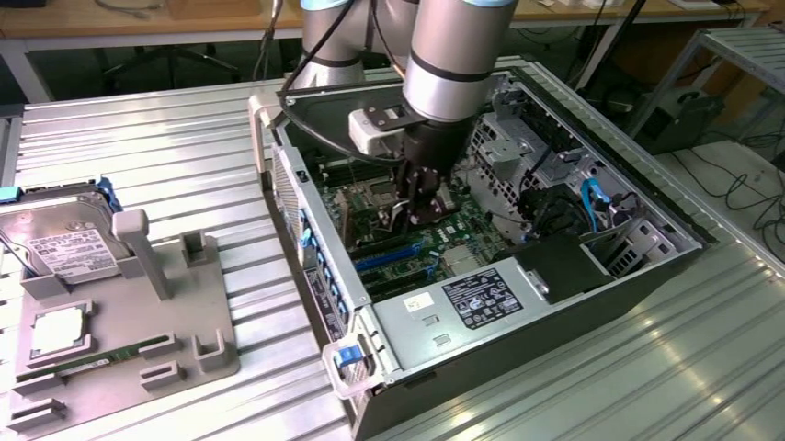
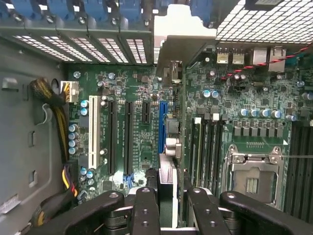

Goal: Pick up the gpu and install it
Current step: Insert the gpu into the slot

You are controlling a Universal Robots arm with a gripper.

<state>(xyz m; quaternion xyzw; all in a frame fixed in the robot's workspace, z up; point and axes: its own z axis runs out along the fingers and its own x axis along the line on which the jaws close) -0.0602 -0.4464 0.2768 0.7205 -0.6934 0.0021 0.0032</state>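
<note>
1. The bench (image 1: 147, 129) is ribbed metal; wide bare strips run along its 9 o'clock and 5 o'clock parts in the exterior view.
2. The computer case (image 1: 613, 303) lies open on its side at the centre, its walls standing all round the motherboard (image 2: 142, 98); the rim toward 9 o'clock carries a row of blue slot clips (image 1: 322, 276).
3. The robot arm (image 1: 454, 46) comes down from 12 o'clock into the case opening, with free room between it and the case walls on each side.
4. A grey parts tray (image 1: 184, 312) sits at 8 o'clock, well apart from the case, holding a hard drive (image 1: 68, 243) and a memory stick (image 1: 117, 354).
5. The power supply (image 1: 472, 299) fills the case corner at 6 o'clock.
6. The pincer (image 2: 172, 203) is closed narrowly on the gpu (image 2: 168, 142), held edge-on and upright over the motherboard.
7. In the wrist view the gpu's lower edge stands just beside the blue expansion slot (image 2: 162, 127), running parallel to it; its metal bracket (image 2: 181, 44) reaches the case's rear slot openings. Whether the card is seated I cannot tell.
8. The empty processor socket (image 2: 252, 178) lies open just beside the card, past the memory slots (image 2: 208, 142).
</note>
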